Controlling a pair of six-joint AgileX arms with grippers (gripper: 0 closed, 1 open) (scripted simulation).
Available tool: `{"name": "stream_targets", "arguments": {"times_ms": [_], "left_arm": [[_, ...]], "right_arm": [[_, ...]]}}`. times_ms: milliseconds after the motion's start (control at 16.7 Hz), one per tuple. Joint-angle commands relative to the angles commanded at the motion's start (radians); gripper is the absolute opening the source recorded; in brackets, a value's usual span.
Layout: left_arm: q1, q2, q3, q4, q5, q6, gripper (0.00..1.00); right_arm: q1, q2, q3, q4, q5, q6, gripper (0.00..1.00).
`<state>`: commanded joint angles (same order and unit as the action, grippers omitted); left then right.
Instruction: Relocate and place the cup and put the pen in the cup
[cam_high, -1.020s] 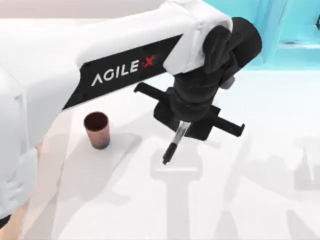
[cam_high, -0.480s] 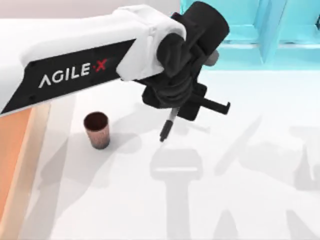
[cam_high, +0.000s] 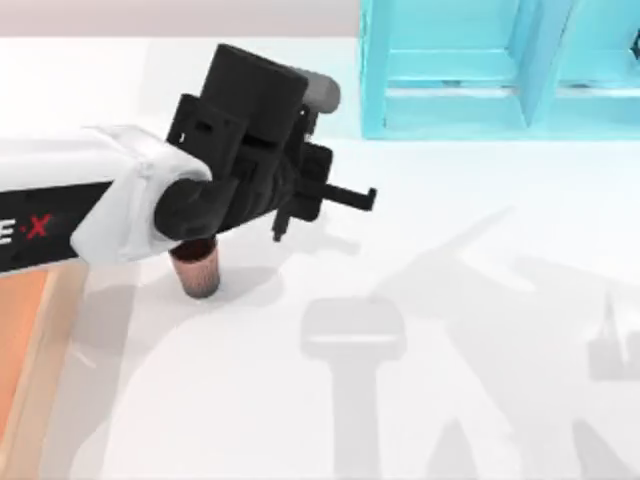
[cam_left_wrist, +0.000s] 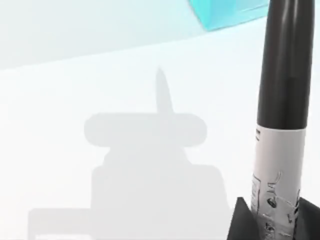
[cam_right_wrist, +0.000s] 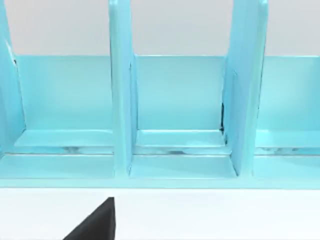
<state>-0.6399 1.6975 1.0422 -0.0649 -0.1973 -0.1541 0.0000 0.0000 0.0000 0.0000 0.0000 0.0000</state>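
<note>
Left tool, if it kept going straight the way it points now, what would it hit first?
Probably bare table. The left tool grips the pen, whose tip aims at open white surface beside the cup, not into it, though depth is uncertain.

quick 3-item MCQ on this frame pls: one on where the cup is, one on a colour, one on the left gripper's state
1. The cup stands
A. on the table's left part, partly under the left arm
B. inside the shelf unit
C. at the right edge

2. The shelf unit is
A. orange
B. light blue
C. black

3. The left gripper is
A. open, empty
B. shut on the cup
C. shut on the pen

Key: 1 A, the top view shows the cup beneath the arm's wrist; 2 B, its dividers are light blue; 3 C, the left wrist view shows the pen clamped between the fingers.
</note>
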Motion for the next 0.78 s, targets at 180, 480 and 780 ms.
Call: {"name": "stream_targets", "arguments": {"times_ms": [180,480,780], "left_arm": [[0.045,-0.107,-0.224,0.306,0.006,0.053,0.00],[0.104,-0.278,-0.562,0.786,0.021,0.131,0.00],[0.140,-0.417,-0.796,1.151,0.036,0.180,0.00]], "right_arm": [[0.000,0.000,0.000,0.000,0.000,0.000,1.00],[0.000,0.000,0.000,0.000,0.000,0.000,1.00],[0.000,0.000,0.000,0.000,0.000,0.000,1.00]]}}
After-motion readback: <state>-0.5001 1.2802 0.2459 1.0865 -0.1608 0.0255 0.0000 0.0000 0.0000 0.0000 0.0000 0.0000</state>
